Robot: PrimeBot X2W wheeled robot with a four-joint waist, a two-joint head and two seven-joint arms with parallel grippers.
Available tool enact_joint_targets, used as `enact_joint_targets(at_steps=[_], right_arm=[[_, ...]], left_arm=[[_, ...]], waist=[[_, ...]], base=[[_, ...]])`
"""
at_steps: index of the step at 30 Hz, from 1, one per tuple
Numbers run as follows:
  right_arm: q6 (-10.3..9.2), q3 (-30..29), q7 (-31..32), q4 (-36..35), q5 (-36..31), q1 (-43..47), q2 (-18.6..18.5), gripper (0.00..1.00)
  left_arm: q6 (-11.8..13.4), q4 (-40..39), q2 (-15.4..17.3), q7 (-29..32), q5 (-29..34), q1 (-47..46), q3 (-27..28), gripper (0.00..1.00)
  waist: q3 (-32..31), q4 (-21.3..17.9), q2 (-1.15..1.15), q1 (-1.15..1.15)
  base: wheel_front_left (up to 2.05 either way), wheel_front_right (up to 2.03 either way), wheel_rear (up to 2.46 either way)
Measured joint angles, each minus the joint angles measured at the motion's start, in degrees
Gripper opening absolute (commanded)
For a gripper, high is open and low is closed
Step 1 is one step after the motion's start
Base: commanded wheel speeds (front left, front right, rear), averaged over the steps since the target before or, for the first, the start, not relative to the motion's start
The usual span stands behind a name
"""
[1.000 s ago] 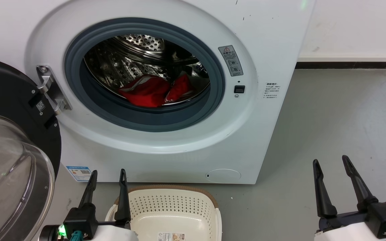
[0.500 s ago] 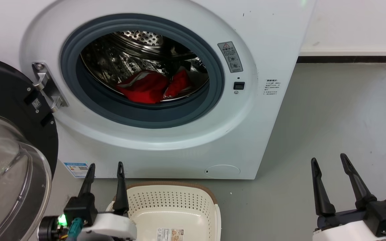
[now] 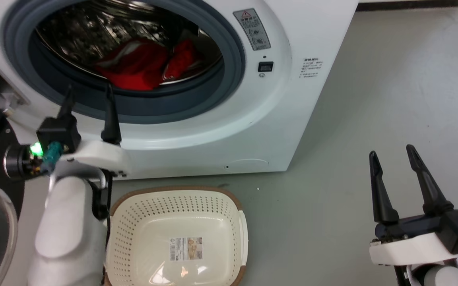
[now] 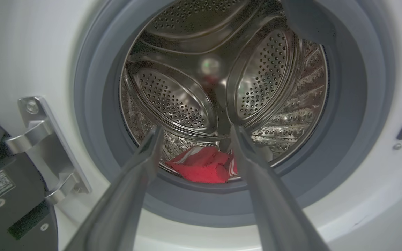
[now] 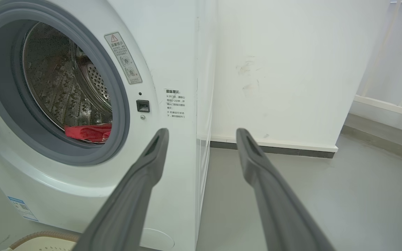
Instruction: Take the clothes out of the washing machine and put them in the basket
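Head view: the cream-white perforated plastic basket (image 3: 153,210) is set before the white front-loading washing machine (image 3: 213,119). The left gripper (image 3: 89,90), raised at its opening, and right gripper (image 3: 391,151) are spread wide, nothing held. Bright red clothes (image 3: 137,69) are lodged inside it.

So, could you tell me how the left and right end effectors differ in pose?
The left end effector hovers before the washing machine's grey seal; the right end effector hangs off to its right, over the floor. The left one points at the clothes in the drum; the right one points past the machine's corner toward the wall. Both are open and empty.
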Motion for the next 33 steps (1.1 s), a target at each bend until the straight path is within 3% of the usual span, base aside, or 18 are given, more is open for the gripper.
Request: enact_joint_targets(at_steps=[8, 18, 33], right_arm=[[0.01, -0.4, 0.0, -1.0, 1.4, -4.9, 0.0, 1.0], [0.01, 0.2, 0.0, -2.2, 4.3, -10.5, 0.0, 1.0], [0.0, 0.4, 0.0, -3.8, 7.1, -15.0, 0.0, 1.0]], left_arm=[[-1.1, 12.3, 4.4, 0.2, 0.9, -18.4, 0.1, 1.0], [-3.2, 27.6, 10.8, 7.9, 1.6, -37.9, -1.3, 1.0], [-6.7, 39.3, 15.5, 28.8, 4.3, -57.6, -8.5, 1.0]], waist=[[8.8, -3.1, 0.0, 0.0], [19.5, -7.3, 0.0, 0.01], [30.2, -10.7, 0.0, 0.0]], base=[[0.0, 0.0, 0.0], [0.0, 0.0, 0.0], [0.0, 0.0, 0.0]])
